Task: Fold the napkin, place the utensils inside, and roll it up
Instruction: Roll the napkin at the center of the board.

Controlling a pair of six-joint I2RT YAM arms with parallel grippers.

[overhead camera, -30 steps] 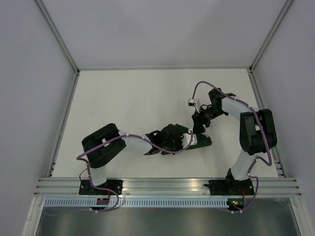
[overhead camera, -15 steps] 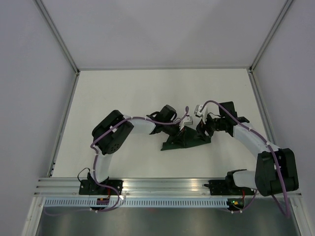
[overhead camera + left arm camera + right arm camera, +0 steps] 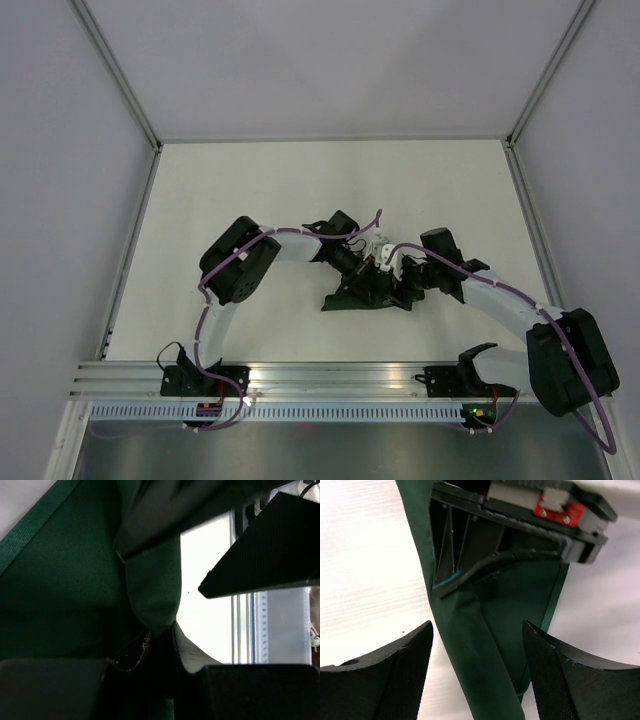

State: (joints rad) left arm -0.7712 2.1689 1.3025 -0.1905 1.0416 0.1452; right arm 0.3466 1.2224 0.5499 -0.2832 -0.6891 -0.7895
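The dark green napkin (image 3: pixel 365 296) lies rolled and bunched on the white table, near the middle. My left gripper (image 3: pixel 372 272) is shut on a fold of the napkin (image 3: pixel 152 592), which runs down between its fingers. My right gripper (image 3: pixel 403 285) is open, its two fingers standing on either side of the napkin's roll (image 3: pixel 480 650) without pinching it. The left gripper's body (image 3: pixel 520 510) shows just beyond in the right wrist view. The fork is hidden; I cannot see it in any view.
The table's raised side rails (image 3: pixel 130 250) run along the left and right. The aluminium rail (image 3: pixel 330 378) with the arm bases is at the near edge. White table (image 3: pixel 300 190) lies behind the arms.
The right arm has swung toward the left one over the napkin. The left gripper stayed almost where it was; the right gripper came down to the right end. The napkin shifted slightly left.
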